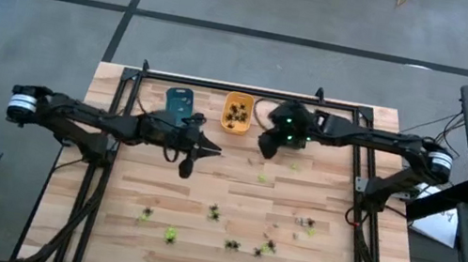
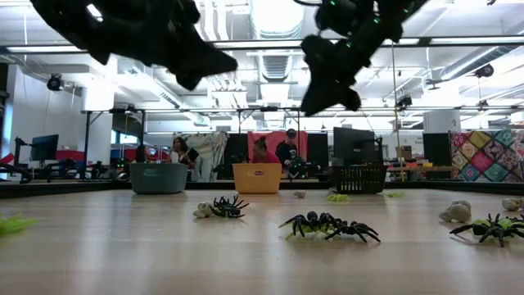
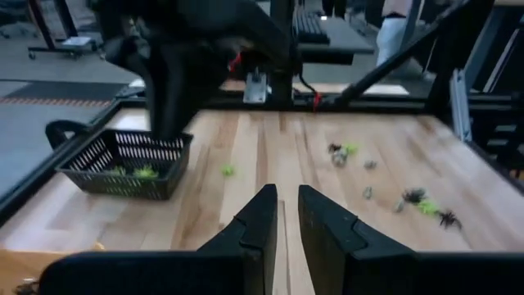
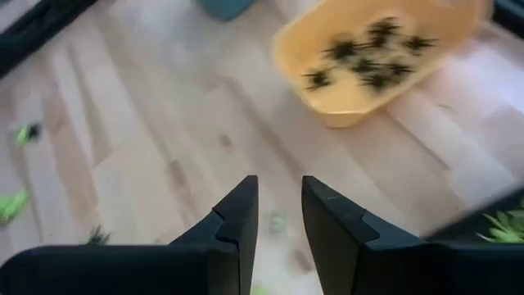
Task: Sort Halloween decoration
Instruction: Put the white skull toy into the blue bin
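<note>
Tiny spider toys (image 1: 234, 244), black and yellow-green, and small pale skulls are scattered over the near part of the desk (image 1: 204, 193). Black ones are already gathered in the orange tray (image 1: 237, 113), likely sorted by colour. The right gripper (image 4: 278, 215) is held near this tray, a little open, with nothing in it. The left gripper (image 3: 286, 220) moves over mid-desk, nearly closed and empty.
</note>
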Robot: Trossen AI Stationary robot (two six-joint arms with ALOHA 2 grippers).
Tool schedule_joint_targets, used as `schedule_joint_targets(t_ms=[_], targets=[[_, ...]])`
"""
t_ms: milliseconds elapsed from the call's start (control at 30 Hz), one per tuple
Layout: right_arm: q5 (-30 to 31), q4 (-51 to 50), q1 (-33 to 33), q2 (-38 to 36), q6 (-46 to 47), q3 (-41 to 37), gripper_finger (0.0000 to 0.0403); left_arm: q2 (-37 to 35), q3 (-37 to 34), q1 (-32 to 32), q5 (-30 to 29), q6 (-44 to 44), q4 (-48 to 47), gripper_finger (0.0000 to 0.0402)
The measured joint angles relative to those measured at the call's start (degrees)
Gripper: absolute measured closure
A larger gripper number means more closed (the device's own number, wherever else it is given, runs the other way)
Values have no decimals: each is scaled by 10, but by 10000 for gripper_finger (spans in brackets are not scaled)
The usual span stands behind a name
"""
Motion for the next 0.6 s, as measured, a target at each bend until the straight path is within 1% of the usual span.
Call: schedule_joint_targets(t_ms=[167,333,467,600], targets=[[1,-74,34,63,-41,78,316,-79,-4,0,-2,-22,-45,365],[1,-154,52,127,-74,142,316,-139,-15,0,-3,-38,-72,365],[1,-219,56,174,-95,183,316,-168,-17,0,-4,-39,-98,365],[6,-240,57,209,-106,206,316,-179,-17,0,-4,-38,-112,365]])
